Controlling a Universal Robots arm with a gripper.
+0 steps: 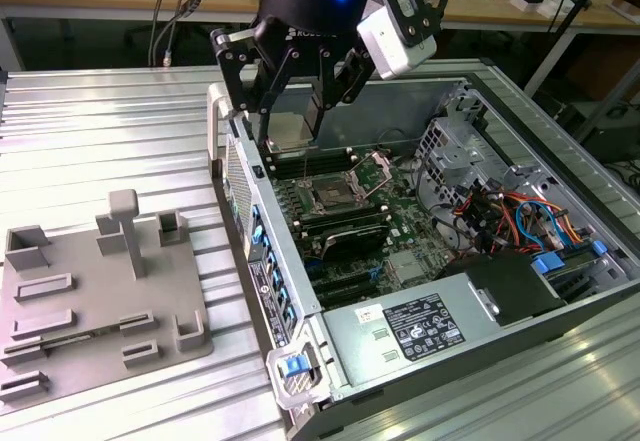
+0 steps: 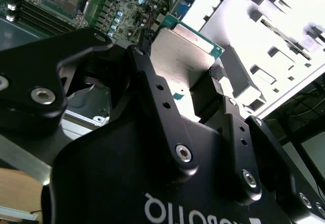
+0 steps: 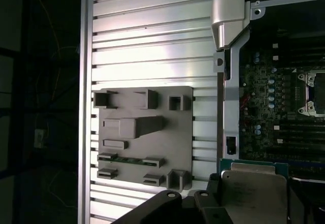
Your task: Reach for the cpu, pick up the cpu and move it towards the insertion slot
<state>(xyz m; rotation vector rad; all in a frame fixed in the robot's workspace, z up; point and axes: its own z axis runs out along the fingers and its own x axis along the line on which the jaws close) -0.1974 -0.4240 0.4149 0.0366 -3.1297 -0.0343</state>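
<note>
fingers point(image 2: 180, 61) clamped on cpu point(image 2: 180, 56) | exterior view: raised above insertion slot point(image 1: 331, 197) | first wrist view: grey tray point(image 3: 147, 137)

Item count
I see one cpu point(image 2: 184, 51), one insertion slot point(image 1: 331, 198), one grey fixture plate point(image 1: 90, 291), one computer case point(image 1: 520, 261).

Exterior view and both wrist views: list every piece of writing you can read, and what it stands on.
Black label on the metal housing in the computer case, exterior view: white print and marks, too small to read.
White sticker beside it: too small to read.
Body of the gripper, second wrist view: white lettering, upside down and cut by the picture's edge, not readable whole.
Top of the cpu in its grip: no legible print.
</note>
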